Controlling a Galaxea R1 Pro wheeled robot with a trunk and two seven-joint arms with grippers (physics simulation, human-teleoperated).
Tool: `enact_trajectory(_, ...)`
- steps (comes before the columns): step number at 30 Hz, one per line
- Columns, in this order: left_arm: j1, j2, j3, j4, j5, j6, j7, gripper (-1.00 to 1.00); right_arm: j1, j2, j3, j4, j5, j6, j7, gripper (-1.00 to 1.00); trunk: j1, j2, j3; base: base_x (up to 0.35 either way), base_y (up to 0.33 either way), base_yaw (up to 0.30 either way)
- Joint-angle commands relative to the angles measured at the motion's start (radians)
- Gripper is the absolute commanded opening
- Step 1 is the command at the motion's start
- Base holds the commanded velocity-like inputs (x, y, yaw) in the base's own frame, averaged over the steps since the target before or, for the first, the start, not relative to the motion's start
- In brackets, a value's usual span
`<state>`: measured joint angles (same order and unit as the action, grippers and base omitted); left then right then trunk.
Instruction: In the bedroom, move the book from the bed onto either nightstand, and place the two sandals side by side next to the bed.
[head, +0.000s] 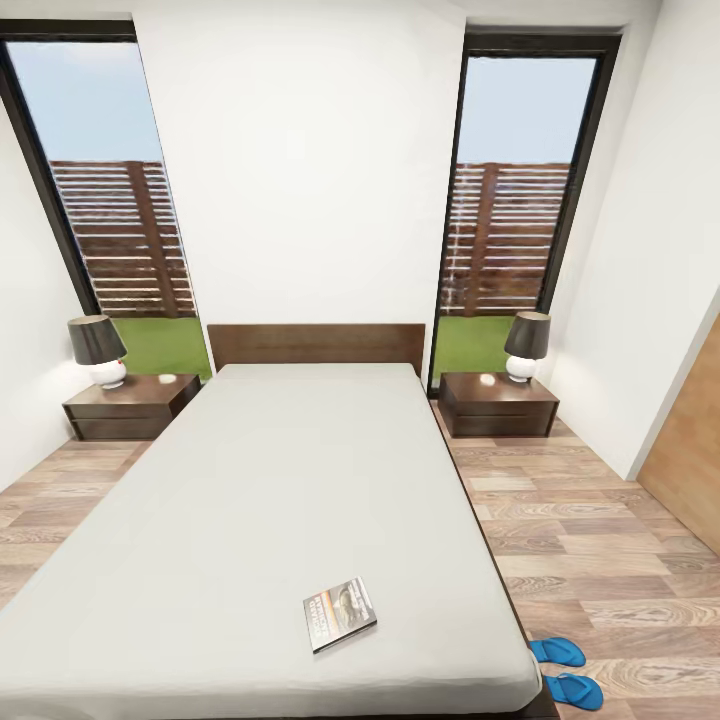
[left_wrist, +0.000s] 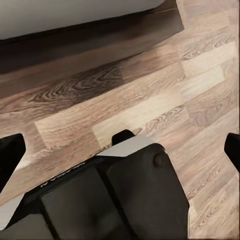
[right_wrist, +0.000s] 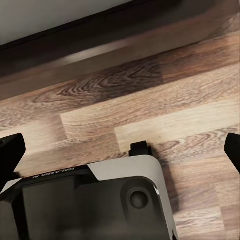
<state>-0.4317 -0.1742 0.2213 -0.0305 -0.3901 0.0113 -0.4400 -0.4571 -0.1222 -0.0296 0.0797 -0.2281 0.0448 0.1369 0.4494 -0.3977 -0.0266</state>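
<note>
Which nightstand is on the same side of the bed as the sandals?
The nightstand on the robot's right; both sandals lie on the floor off the bed's right edge.

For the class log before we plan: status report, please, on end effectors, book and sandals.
Both end effectors open, empty, over floor. Book flat on bed, near foot end. Two sandals on floor by bed's right corner. Nightstands each carry a lamp.

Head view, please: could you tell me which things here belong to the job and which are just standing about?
Job things:
- book, lying on the bed
- two blue sandals on the floor by the bed's corner
- left nightstand and right nightstand

Just standing about:
- lamp on the left nightstand
- lamp on the right nightstand
- windows
</note>
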Motion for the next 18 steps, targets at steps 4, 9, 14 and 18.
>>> enact_trajectory(4, -0.007, 0.0, 0.007, -0.018, -0.013, 0.029, -0.048, 1.0, -0.002, 0.0, -0.003, 0.003, -0.007, 0.001, 0.004, 1.0, 0.001, -0.002, -0.002, 0.0, 0.0, 0.0)
enact_trajectory(9, -0.016, 0.0, 0.004, -0.169, -0.013, 0.164, -0.22, 1.0, -0.002, 0.0, -0.003, 0.003, -0.006, 0.001, 0.003, 1.0, 0.001, -0.002, -0.002, 0.0, 0.0, 0.0)
enact_trajectory(14, -0.017, 0.0, 0.001, -0.337, -0.012, 0.306, -0.453, 1.0, -0.002, 0.0, -0.003, 0.003, -0.006, 0.001, 0.003, 1.0, 0.001, -0.002, -0.002, 0.0, 0.0, 0.0)
enact_trajectory(18, -0.018, 0.0, -0.001, -0.456, -0.012, 0.407, -0.646, 1.0, -0.002, 0.0, -0.003, 0.003, -0.005, 0.001, 0.003, 1.0, 0.001, -0.002, -0.002, 0.0, 0.0, 0.0)
